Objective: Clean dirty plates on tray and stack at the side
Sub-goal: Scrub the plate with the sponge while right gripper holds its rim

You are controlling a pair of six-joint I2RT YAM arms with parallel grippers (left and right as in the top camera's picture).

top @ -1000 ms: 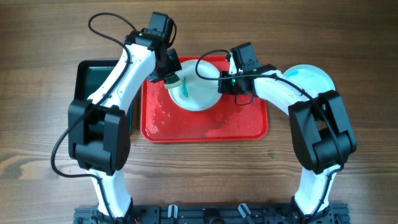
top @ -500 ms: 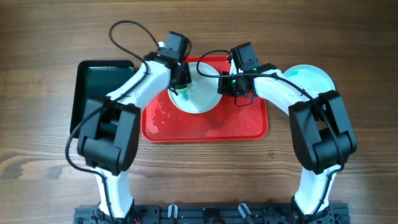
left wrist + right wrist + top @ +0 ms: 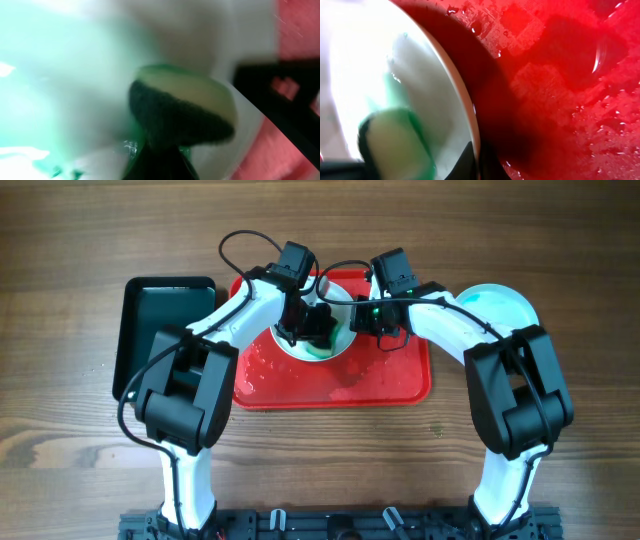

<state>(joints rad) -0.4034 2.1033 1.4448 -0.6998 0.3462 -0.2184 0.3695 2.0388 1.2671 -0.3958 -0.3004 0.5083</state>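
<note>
On wood-grain table, wet red tray carrying white plate, largely covered from above by both arms; black bin just left of tray, second pale plate off to the right, partly hidden behind right arm. Left gripper clenched on green sponge, pressed against plate face, close view smeared and out of focus. Right gripper pinching plate's right rim, only dark fingertips showing at the bottom edge of its own camera, deep shadow under that rim on tray.
</note>
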